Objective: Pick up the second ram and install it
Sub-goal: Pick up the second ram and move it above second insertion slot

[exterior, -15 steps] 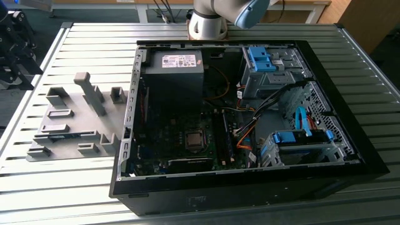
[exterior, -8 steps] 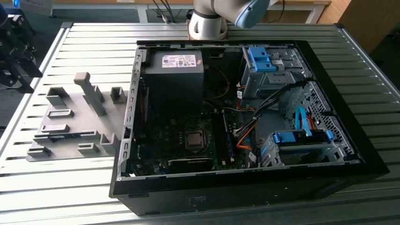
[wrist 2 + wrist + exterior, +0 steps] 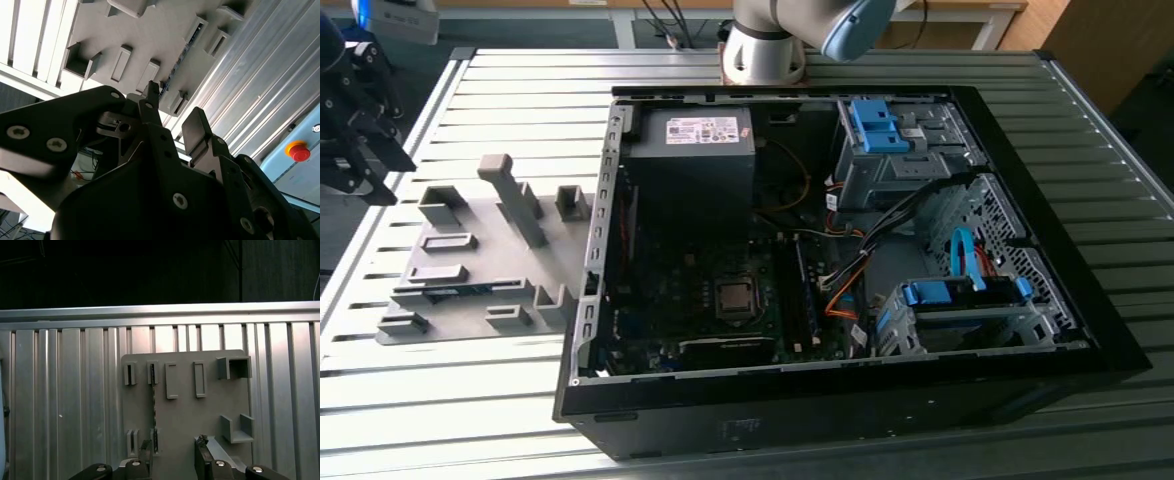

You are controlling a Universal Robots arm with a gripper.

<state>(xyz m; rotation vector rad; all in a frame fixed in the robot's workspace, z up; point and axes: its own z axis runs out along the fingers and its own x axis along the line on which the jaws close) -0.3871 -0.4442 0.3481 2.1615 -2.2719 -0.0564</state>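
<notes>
Second ram point(image 3: 154, 412) stood on edge in the grey holder point(image 3: 185, 422). Your gripper point(image 3: 173, 452) hung near that holder, fingers spread, holding nothing.

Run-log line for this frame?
gripper: open, empty, near gray holder | second ram: on edge in holder slots, ungrasped | PC case: open

The arm point(image 3: 767, 45) is a silver-grey rounded tube with a pale blue joint cap point(image 3: 857, 25). Its hand point(image 3: 173, 112) is matt black, built of angular plates fixed with silver star-head screws point(image 3: 180, 200), ending in two flat, blunt fingers point(image 3: 196, 129)
</notes>
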